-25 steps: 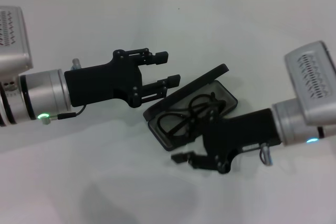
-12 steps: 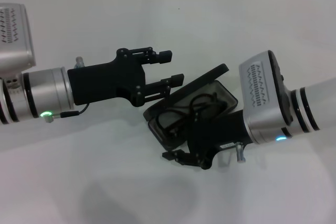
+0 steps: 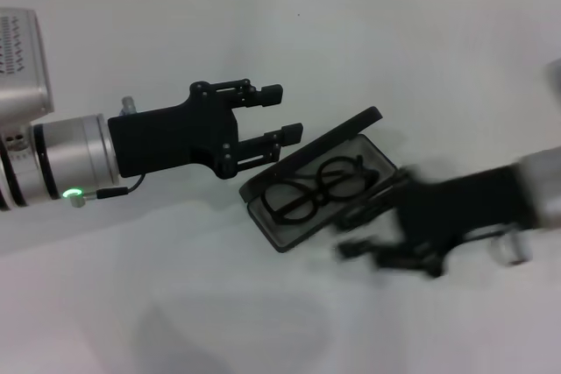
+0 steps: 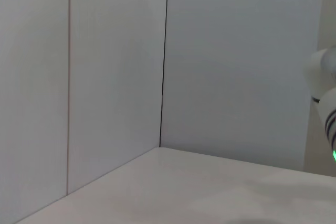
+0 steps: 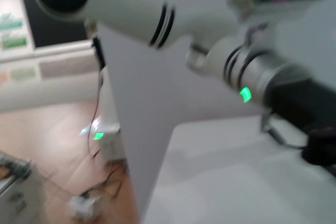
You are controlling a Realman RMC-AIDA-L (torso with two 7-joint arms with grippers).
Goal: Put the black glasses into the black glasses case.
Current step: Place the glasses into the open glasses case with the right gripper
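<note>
Hovering over white counter (image 3: 263,32), left gripper (image 3: 282,114) with fingers spread, empty, just beside raised lid of black glasses case (image 3: 320,177). Lying inside open case, black glasses (image 3: 317,183), lenses up. Blurred beside case's near edge, right gripper (image 3: 372,238); finger state cannot be told.

The left gripper (image 3: 282,114) reaches in from the left, fingers parted. The right gripper (image 3: 372,247), blurred, lies low at right.
</note>
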